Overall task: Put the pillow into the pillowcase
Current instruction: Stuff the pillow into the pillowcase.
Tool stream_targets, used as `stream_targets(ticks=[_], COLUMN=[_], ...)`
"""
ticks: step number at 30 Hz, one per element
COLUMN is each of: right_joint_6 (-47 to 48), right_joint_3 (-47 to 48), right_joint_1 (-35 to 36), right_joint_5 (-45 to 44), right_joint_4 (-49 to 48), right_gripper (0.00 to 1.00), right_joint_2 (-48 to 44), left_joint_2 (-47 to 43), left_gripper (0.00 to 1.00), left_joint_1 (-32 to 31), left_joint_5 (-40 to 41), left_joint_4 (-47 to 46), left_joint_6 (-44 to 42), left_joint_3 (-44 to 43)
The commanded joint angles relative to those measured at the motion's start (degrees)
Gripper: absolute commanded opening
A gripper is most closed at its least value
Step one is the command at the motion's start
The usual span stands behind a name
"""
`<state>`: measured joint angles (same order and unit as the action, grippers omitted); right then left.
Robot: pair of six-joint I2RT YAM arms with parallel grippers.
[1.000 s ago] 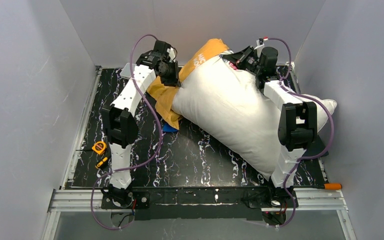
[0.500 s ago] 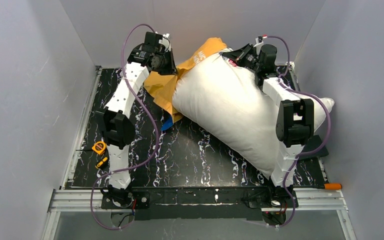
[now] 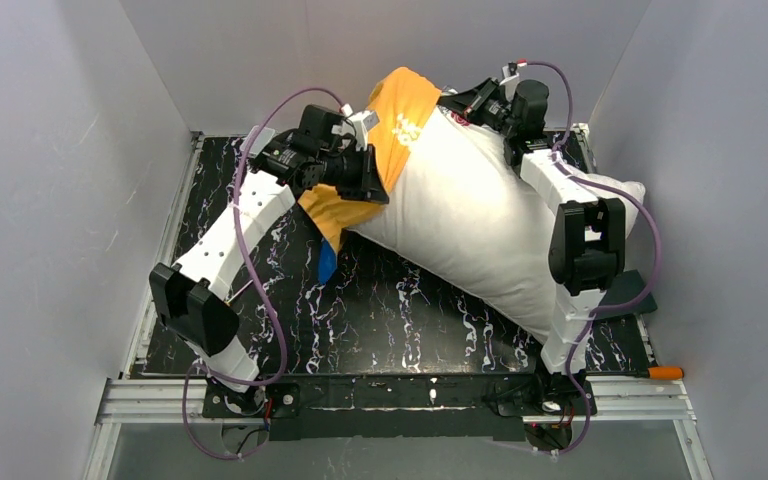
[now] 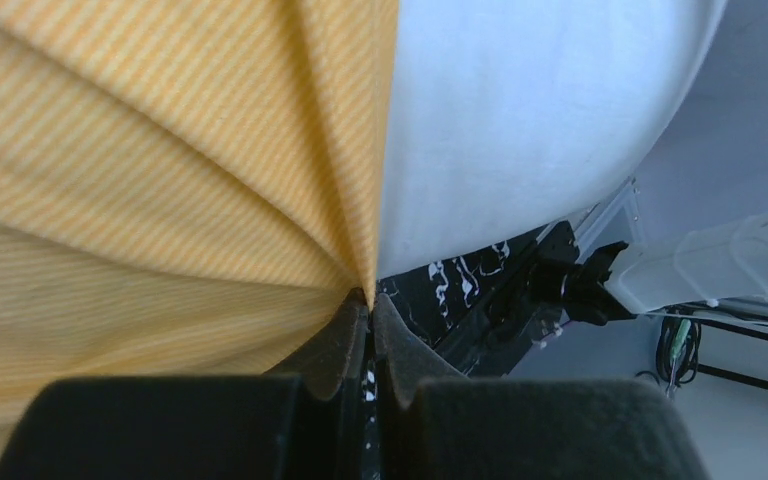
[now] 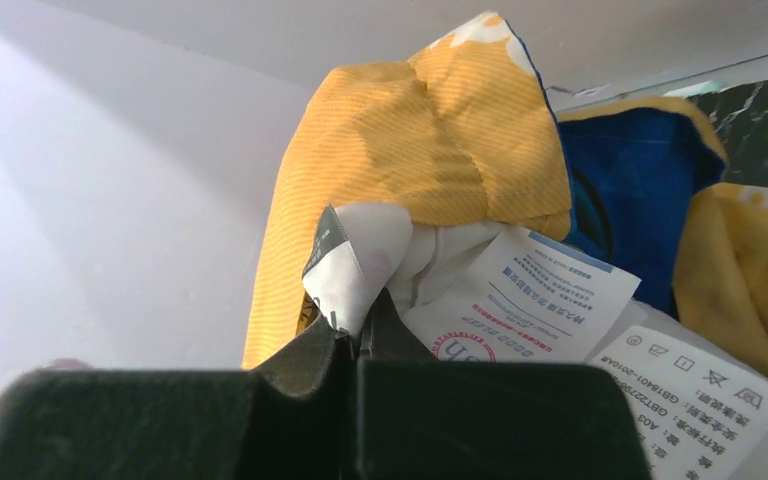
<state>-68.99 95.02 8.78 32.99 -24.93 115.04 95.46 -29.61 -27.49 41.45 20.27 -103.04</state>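
at the pillow's far corner, the one lifted toward the back wall, the right end effector (image 5: 360, 322) is pressed together on a white nub of the pillow (image 3: 480, 230) itself, right beside its care labels (image 5: 550, 290). the orange reverse of the pillowcase (image 3: 405, 120) caps only that corner. the rest of the case hangs bunched off the pillow's left edge, with a sliver of blue drooping to the bench (image 3: 390, 320) below it.

against the pillow's left edge, just below the capped corner, the left end effector (image 4: 368, 300) pinches a gathered fold of the orange cloth; the pleats fan out from its closed tips, with the white pillow face touching the fold on one side.

the pillow's long axis runs on a diagonal, from the capped far corner down to its bare near end beside the right arm's base. almost all of its length is uncovered and lies away from the left end effector, toward that near end. my judgement: the case must be drawn along that diagonal, and the left arm, which holds the case, is the one placed to do it, while the right anchors the corner. the cloth may bind on the plump middle.
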Motion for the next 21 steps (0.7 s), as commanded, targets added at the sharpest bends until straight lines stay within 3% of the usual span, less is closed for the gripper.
stream_targets(ticks=[1,7,10,12,14,16,21], right_joint_6=[-5.80,-7.10,-7.10,-6.93,-6.93,-6.91,-7.15], right_joint_3=[8.73,8.99,7.72,6.74,5.78,5.37,6.03], right_joint_1=[-0.77,-0.78,-0.78,-0.78,-0.78,-0.78,-0.78], right_joint_5=[-7.86,-7.65,-7.10,-6.90,-6.95,-6.97,-7.37], right_joint_4=[-12.13,-13.38,-14.23,-14.59,-15.01,-15.34,-15.67], right_gripper=[0.01,0.01,0.01,0.01,0.01,0.01,0.01], right_joint_2=[-2.26,-1.74,-1.77,-1.78,-1.73,-1.46,-0.03], left_joint_2=[-3.14,-0.87,-0.27,-1.49,-3.43,-5.81,-14.36], left_gripper=[0.00,0.01,0.40,0.57,0.68,0.71,0.78], left_joint_1=[-0.54,-0.47,0.09,1.19,3.06,5.66,14.83], left_joint_5=[-3.57,0.23,3.14,4.36,4.46,3.82,0.58], left_joint_4=[5.63,7.48,9.57,9.88,9.64,8.94,0.96], left_joint_6=[1.00,0.21,0.68,1.99,4.36,6.77,14.54], left_joint_3=[8.62,8.38,4.55,3.50,3.91,5.80,20.63])
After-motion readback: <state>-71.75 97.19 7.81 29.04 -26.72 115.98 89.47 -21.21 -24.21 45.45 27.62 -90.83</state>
